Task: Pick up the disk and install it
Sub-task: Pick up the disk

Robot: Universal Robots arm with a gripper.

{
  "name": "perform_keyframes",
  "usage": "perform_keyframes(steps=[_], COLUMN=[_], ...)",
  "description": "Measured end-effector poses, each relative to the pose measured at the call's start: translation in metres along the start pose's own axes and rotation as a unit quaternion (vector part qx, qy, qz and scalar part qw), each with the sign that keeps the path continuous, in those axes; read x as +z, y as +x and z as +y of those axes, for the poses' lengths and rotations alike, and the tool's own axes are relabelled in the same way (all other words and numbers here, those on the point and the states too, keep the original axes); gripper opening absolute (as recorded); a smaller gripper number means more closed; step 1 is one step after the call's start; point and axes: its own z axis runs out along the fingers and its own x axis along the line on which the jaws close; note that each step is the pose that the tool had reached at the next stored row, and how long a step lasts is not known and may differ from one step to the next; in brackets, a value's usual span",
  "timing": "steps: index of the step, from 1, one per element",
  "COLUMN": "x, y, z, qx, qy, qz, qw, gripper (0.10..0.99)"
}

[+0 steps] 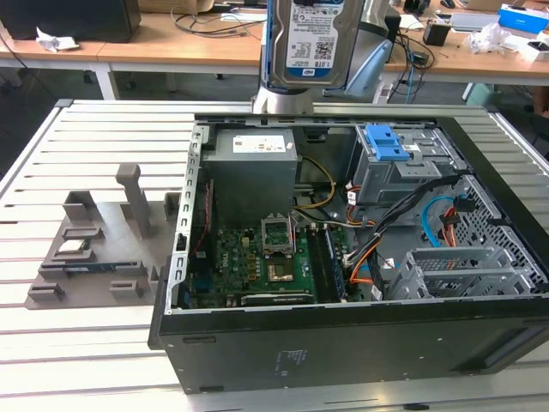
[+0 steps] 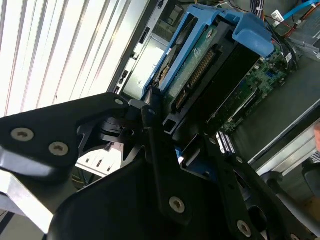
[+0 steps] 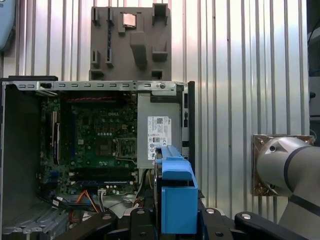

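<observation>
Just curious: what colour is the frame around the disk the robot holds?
Bright blue frame, clearest in the first wrist view.

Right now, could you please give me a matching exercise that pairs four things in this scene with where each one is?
Things:
1. disk
2. power-supply box
3. blue latch
4. grey parts tray

Places:
a. on the slatted table, at the exterior view's left of the case
b. gripped in the claw, raised above the open case
c. atop the grey drive bay
d. inside the case, beside the motherboard

Pairs: 1-b, 2-d, 3-c, 4-a
</observation>
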Motion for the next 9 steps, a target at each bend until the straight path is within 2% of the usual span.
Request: perform_keyframes(steps=[9], x=[0.0091], y=[0.0002], z=[-0.0103], qx=[0.0], qy=[0.0], qz=[0.0], qw=[1.0], gripper=[0.365])
